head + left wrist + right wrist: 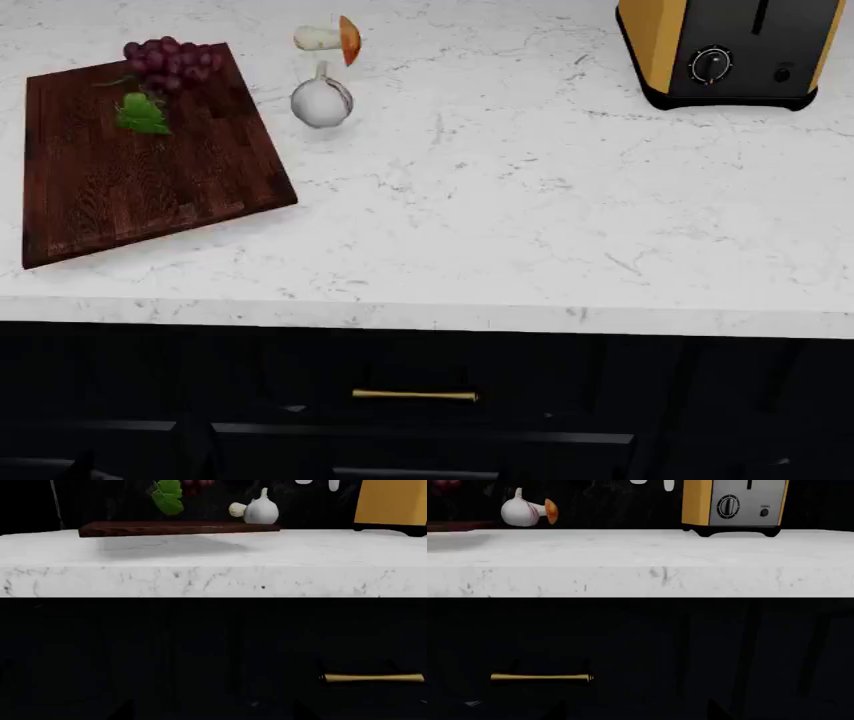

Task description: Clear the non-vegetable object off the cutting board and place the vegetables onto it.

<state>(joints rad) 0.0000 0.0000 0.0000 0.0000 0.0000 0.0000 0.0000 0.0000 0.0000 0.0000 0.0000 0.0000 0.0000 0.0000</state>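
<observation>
The dark wooden cutting board (pixel 134 190) lies at the counter's left. A bunch of purple grapes (pixel 171 60) with a green leaf (pixel 140 112) sits on its far corner. Just right of the board, on the bare counter, rests the white garlic bulb (pixel 322 102), and behind it the mushroom (pixel 336 40) lies on its side. Both arms hang below the counter edge, facing the dark cabinet front. My left gripper (pixel 213 716) and right gripper (pixel 637 716) show only faint dark fingertips spread far apart, with nothing between them. The left wrist view shows the board (pixel 180 528) and garlic (pixel 261 511) edge-on.
A yellow and black toaster (pixel 727 50) stands at the counter's back right. The white marble counter (pixel 534 200) overhangs a dark cabinet with a brass drawer handle (pixel 414 396).
</observation>
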